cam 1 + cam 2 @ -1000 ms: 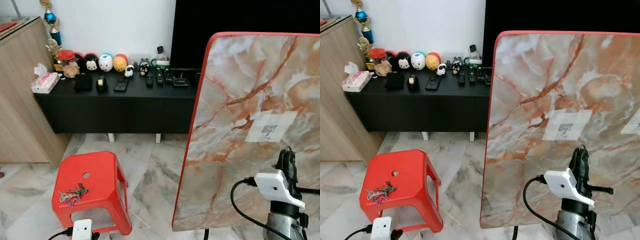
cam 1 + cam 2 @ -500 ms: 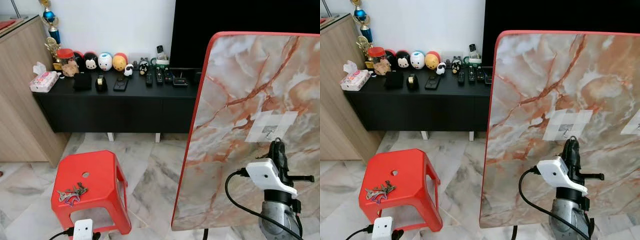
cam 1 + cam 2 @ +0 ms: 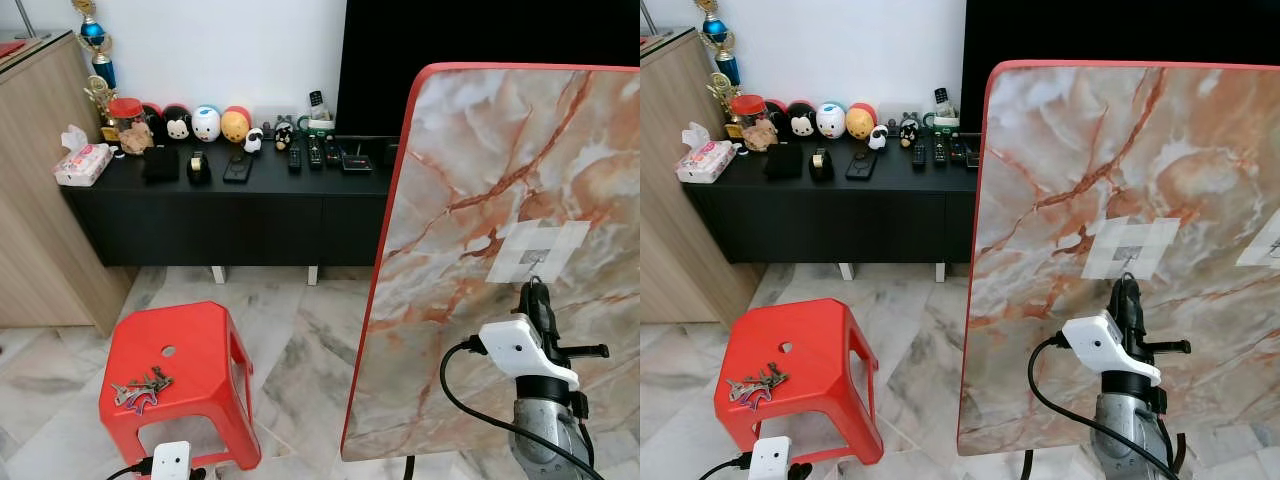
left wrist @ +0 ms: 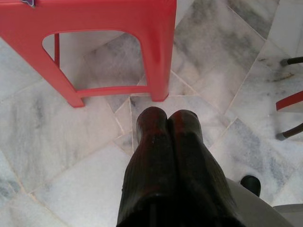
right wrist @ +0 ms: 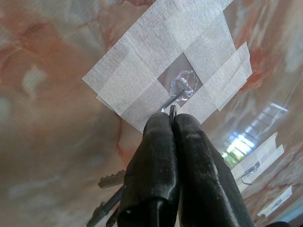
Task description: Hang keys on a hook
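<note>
Marbled board [image 3: 480, 180] stood upright; right gripper [image 5: 171, 118] had fingers pinched on a key ring, keys [image 5: 111, 198] dangling, tips at the taped hook [image 5: 179, 91]. Left gripper [image 4: 166, 124] fingers closed, empty, near red stool [image 3: 180, 375].

The right arm [image 3: 545, 440] is showing a silver, rounded shell with a white plastic camera block [image 3: 522, 347] at the wrist and a black cable [image 3: 462, 400] looping from it. Both claws, right claw [image 5: 171, 124] and left claw [image 4: 168, 124], are showing long, black, ribbed fingers.
</note>
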`<state>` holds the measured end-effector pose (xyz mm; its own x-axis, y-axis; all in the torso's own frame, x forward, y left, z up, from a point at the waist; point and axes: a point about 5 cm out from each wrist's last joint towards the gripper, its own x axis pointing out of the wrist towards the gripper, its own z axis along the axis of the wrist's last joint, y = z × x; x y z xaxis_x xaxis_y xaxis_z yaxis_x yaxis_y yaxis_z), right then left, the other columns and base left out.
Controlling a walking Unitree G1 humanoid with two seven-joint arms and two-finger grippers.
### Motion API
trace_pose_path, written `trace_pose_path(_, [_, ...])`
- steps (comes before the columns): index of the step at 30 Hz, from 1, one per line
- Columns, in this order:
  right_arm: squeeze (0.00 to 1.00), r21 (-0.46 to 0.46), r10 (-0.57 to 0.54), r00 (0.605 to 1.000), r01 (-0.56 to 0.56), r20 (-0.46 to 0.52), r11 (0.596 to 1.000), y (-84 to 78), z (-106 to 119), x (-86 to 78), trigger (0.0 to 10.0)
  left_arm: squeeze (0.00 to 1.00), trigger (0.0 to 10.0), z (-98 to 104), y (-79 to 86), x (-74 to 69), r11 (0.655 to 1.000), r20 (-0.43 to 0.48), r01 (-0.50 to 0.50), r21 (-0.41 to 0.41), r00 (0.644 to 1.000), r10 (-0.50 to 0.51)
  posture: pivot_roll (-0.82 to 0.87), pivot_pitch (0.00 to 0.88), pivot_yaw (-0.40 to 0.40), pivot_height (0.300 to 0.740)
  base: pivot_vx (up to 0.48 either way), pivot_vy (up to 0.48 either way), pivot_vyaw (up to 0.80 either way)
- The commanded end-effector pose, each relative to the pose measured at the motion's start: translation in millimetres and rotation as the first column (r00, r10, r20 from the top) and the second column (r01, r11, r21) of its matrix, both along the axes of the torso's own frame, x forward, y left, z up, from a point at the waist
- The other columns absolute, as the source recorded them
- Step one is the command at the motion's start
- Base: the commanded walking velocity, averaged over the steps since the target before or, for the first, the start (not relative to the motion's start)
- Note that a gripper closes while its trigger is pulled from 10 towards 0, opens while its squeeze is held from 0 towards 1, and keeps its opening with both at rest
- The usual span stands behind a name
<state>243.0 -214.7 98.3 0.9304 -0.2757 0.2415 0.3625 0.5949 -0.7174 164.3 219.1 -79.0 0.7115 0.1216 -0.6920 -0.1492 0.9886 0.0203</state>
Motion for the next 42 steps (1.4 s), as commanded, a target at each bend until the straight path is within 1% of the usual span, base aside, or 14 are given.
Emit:
trace_pose_path(1, [0.0,-0.001,0.004,1.0,-0.004,0.003,1.0,-2.2,2,4.3,10.0,0.0,10.0,-1,-2.5,-1.4,1.0,-0.012,0.014,0.001,1.0,-0.014,0.11,0.0,-0.072,0.74,0.0,0.0,0.0])
trace_pose_path(9, [0.0,-0.008,0.011,1.0,-0.011,0.027,1.0,-0.9,7,5.2,10.0,0.0,10.0,-2,-2.7,-2.2,1.0,-0.014,0.012,-0.002,1.0,-0.012,0.11,0.0,-0.072,0.74,0.0,0.0,0.0])
trace_pose_path(13, [0.0,-0.011,-0.008,0.999,0.008,0.052,1.0,-1.9,10,2.3,10.0,0.0,10.0,-2,-2.8,-2.3,1.0,-0.015,0.013,-0.003,1.0,-0.014,0.11,0.0,-0.073,0.74,0.0,0.0,0.0])
trace_pose_path(18, [0.0,-0.015,-0.005,0.998,0.006,0.061,1.0,-1.3,12,0.1,10.0,0.0,10.0,-2,-3.4,-2.9,1.0,-0.019,0.014,-0.005,1.0,-0.014,0.11,0.0,-0.073,0.74,0.0,0.0,0.0])
trace_pose_path(22, [0.0,-0.031,-0.038,0.997,0.041,0.074,0.999,-4.7,14,-2.1,10.0,0.0,10.0,-3,-4.7,-3.1,1.0,-0.022,0.018,-0.007,1.0,-0.018,0.11,0.0,-0.075,0.74,0.0,0.0,0.0])
trace_pose_path(26, [0.0,-0.035,-0.038,0.996,0.041,0.084,0.999,-4.8,15,-2.3,10.0,0.0,10.0,-3,-4.7,-2.8,1.0,-0.022,0.017,-0.008,1.0,-0.017,0.11,0.0,-0.075,0.74,0.0,0.0,0.0])
trace_pose_path(30, [0.0,-0.032,-0.039,0.996,0.041,0.075,0.999,-5.6,14,-1.4,10.0,0.0,10.0,-3,-5.3,-2.8,1.0,-0.024,0.018,-0.008,1.0,-0.018,0.11,0.0,-0.077,0.74,0.0,0.0,0.0])
trace_pose_path(36, [0.0,-0.031,-0.039,0.999,0.04,0.032,0.999,-6.8,9,3.1,10.0,0.0,10.0,-3,-4.8,-3.7,1.0,-0.029,0.017,-0.009,0.999,-0.017,0.11,0.0,-0.076,0.74,0.0,0.0,0.0])
trace_pose_path(42, [0.0,-0.027,-0.047,0.998,0.048,0.036,0.998,-7.4,11,5.2,10.0,0.0,10.0,-4,-4.4,-4.6,1.0,-0.034,0.018,-0.01,0.999,-0.018,0.11,0.0,-0.075,0.74,0.0,0.0,0.0])
